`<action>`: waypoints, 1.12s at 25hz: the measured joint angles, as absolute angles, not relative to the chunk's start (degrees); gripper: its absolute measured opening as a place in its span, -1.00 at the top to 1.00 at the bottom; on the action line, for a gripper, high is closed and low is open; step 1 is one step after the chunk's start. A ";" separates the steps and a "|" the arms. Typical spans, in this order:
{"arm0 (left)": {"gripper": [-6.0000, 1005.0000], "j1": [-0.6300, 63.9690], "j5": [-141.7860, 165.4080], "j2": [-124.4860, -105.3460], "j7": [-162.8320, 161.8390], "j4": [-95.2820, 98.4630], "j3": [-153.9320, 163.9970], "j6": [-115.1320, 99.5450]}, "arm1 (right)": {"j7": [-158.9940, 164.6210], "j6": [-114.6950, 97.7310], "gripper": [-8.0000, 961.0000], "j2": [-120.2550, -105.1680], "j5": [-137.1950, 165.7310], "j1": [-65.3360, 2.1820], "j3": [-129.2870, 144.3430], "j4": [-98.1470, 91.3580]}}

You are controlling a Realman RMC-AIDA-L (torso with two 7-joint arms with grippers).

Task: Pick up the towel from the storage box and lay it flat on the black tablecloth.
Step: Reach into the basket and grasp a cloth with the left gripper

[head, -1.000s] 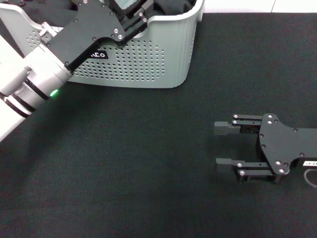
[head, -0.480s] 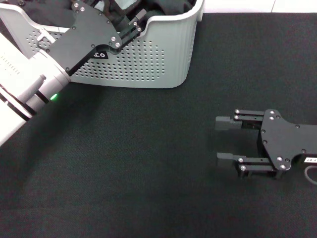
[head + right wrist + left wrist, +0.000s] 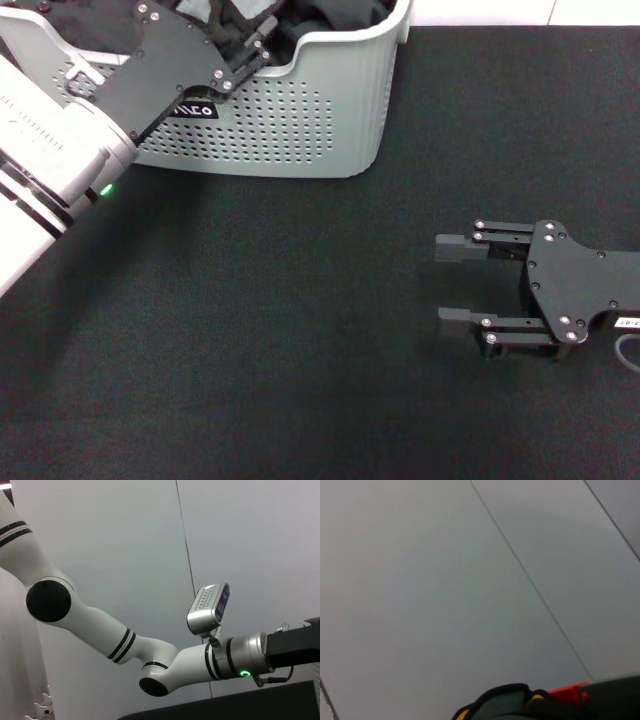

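The storage box [image 3: 300, 110] stands at the far left on the black tablecloth [image 3: 300, 330], with dark cloths heaped inside. My left gripper [image 3: 262, 42] reaches over the box's front rim into it and is open near the towel. In the head view only a grey bit of the towel [image 3: 212, 14] shows past the gripper. In the left wrist view the towel [image 3: 502, 705] shows close up, with its grey face, black edge and yellow spots. My right gripper [image 3: 440, 283] lies open and empty on the tablecloth at the right.
Black folded cloths [image 3: 345, 12] fill the right part of the box. A small orange-red piece [image 3: 567, 694] shows beside the towel in the left wrist view. The right wrist view shows my left arm [image 3: 150, 655] against a plain wall.
My left gripper has moved left and back along the box's rim, and its fingers stand closer together. The right gripper barely moved.
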State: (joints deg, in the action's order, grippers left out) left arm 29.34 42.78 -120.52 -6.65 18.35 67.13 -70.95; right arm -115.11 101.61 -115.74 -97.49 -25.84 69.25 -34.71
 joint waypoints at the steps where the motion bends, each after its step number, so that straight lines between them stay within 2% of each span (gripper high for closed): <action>1: -0.40 29.40 42.61 -120.54 -6.47 18.32 67.15 -70.93 | -115.12 101.61 -0.40 -115.75 -97.50 -25.84 69.25 -34.71; 11: -0.38 30.13 42.95 -120.59 -3.52 16.85 67.89 -70.13 | -115.74 101.69 -0.40 -115.84 -97.56 -25.84 69.28 -34.69; 16: 0.09 30.26 42.88 -120.71 -1.46 16.79 68.15 -70.16 | -115.81 101.73 -0.40 -115.84 -97.56 -25.84 69.35 -34.63; 22: 0.13 31.21 43.06 -120.76 -0.49 16.43 68.20 -69.41 | -116.31 101.73 -0.40 -115.84 -97.74 -25.87 69.35 -34.07; 25: 0.49 32.40 42.57 -120.76 0.90 15.23 68.19 -68.33 | -116.48 101.72 -0.40 -115.84 -97.78 -25.84 69.35 -34.06; 28: 0.58 32.92 42.44 -120.76 1.93 14.61 68.12 -68.07 | -116.51 101.76 -0.40 -115.84 -97.82 -25.83 69.35 -34.06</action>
